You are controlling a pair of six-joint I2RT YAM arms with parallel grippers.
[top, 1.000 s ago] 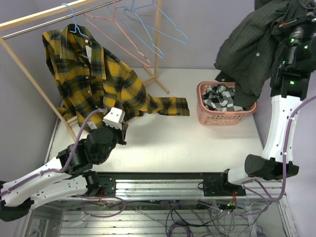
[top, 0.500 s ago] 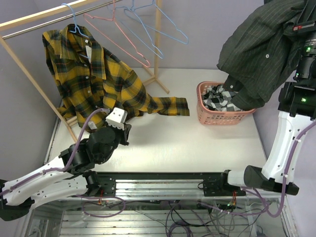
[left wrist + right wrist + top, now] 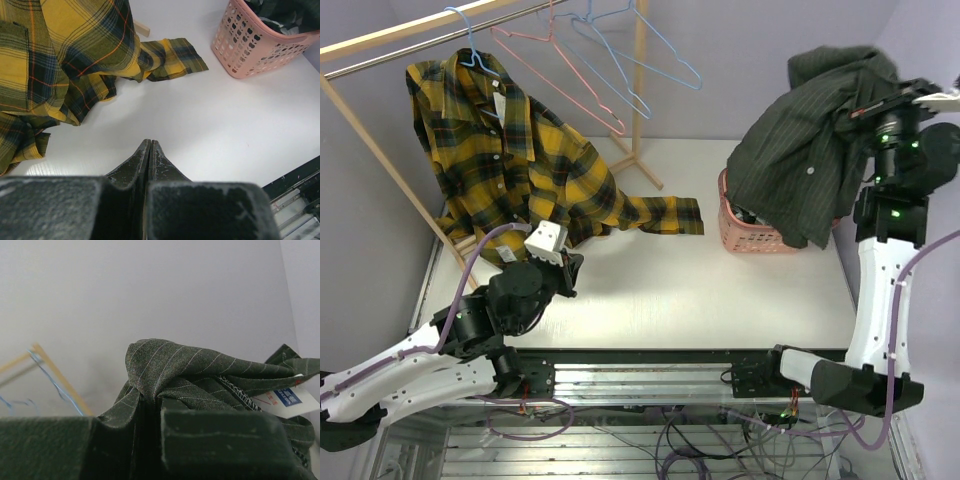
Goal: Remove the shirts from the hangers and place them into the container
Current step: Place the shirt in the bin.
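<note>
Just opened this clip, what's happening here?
The right end effector is shut on the dark pinstriped shirt, holding it up so that it drapes over the pink basket; it is not yet released. The left end effector is shut and empty, well above the table near the yellow plaid shirt. That shirt hangs from the rack, with its sleeve lying on the table.

Basket (image 3: 742,236), far right of the surface: interior and right rim hidden under pinstriped shirt (image 3: 800,150). Right fingers (image 3: 220,445): tips buried in its cloth. Shirt tag (image 3: 286,398): print too small to read. Plaid shirt (image 3: 45,60): cut off by top and left edges of left wrist view.
</note>
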